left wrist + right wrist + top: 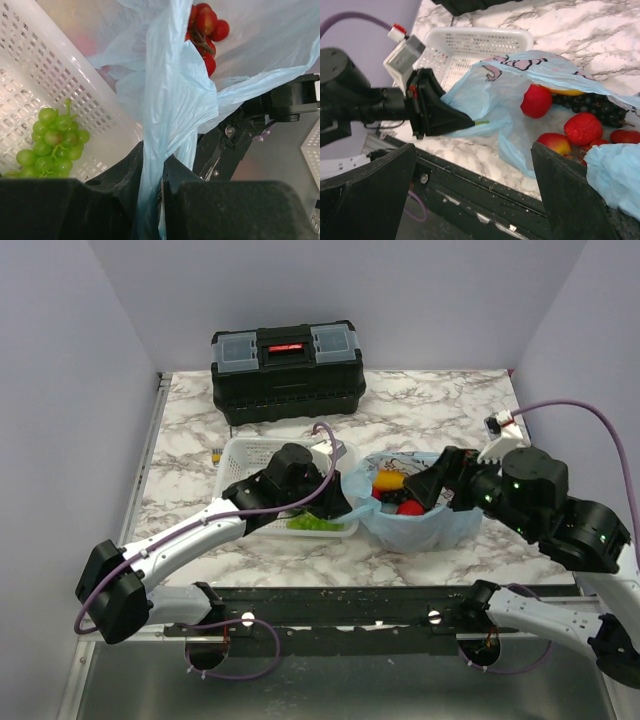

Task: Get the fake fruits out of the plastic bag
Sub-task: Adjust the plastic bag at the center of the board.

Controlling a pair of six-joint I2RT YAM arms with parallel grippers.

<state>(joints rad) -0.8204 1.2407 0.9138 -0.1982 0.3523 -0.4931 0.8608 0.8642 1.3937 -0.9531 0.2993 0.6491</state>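
The light-blue plastic bag [432, 527] lies open on the marble table, right of the basket. Inside it I see a red apple [554, 143], two other red fruits [583, 128], an orange-yellow fruit [565, 91], a dark grape bunch [592, 106] and red cherries [202, 30]. My left gripper [152, 165] is shut on a bunched fold of the bag's left rim; it also shows in the top view [340, 502]. My right gripper [470, 170] is open and empty, hovering over the bag's mouth [420, 490].
A white mesh basket [245, 455] holding pale green grapes [47, 145] stands left of the bag under the left arm. A black toolbox [287, 370] stands at the back. The table's front edge and metal rail [485, 200] run just below the right gripper.
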